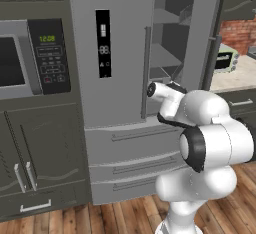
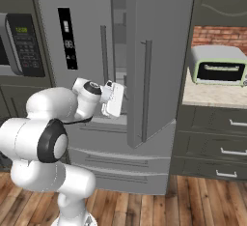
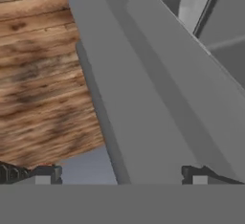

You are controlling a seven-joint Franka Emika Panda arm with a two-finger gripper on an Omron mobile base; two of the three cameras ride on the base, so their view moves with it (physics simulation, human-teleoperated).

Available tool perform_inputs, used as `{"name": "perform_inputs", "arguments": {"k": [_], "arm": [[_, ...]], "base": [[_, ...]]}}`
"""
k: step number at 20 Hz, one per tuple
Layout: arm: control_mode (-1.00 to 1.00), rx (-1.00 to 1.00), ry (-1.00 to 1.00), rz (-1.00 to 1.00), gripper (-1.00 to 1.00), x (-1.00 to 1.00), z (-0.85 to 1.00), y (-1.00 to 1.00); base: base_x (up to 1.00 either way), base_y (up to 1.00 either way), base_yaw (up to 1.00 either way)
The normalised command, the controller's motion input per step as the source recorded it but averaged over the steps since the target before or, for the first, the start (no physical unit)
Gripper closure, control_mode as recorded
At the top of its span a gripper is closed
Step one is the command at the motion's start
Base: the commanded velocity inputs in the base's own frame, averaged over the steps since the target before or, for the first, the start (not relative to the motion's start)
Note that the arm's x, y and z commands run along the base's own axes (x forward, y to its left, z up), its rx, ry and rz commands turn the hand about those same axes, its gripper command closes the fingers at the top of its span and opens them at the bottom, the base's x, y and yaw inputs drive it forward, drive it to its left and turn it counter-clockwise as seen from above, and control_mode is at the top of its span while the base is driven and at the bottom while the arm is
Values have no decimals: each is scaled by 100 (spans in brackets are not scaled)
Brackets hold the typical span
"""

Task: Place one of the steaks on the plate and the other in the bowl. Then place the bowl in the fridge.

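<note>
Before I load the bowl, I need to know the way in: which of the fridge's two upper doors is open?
The right-hand door is open, swung outward so shelves show. The left door with the black dispenser panel sits shut.

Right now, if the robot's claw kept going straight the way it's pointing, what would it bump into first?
Most likely the fridge door: its grey edge lies straight ahead between the open jaws of the gripper, seemingly close. Wooden floor shows beyond it, though depth is hard to judge.

Microwave (image 1: 30, 58) left of fridge (image 1: 120, 53)
</note>
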Motion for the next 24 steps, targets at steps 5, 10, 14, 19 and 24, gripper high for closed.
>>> {"name": "perform_inputs", "arguments": {"k": [5, 10, 14, 19, 24], "arm": [[-100, -15, 34, 0, -100, 8, -9, -10], [-100, -12, 21, 1, -100, 0, -12, -35], [-100, -3, 1, 4, -100, -33, -20, -58], [-100, 0, 0, 10, -100, -39, -24, -100], [-100, 5, -9, 18, -100, -48, -23, -100]], "base": [[0, 0, 0], [0, 0, 0], [0, 0, 0], [0, 0, 0], [0, 0, 0]]}}
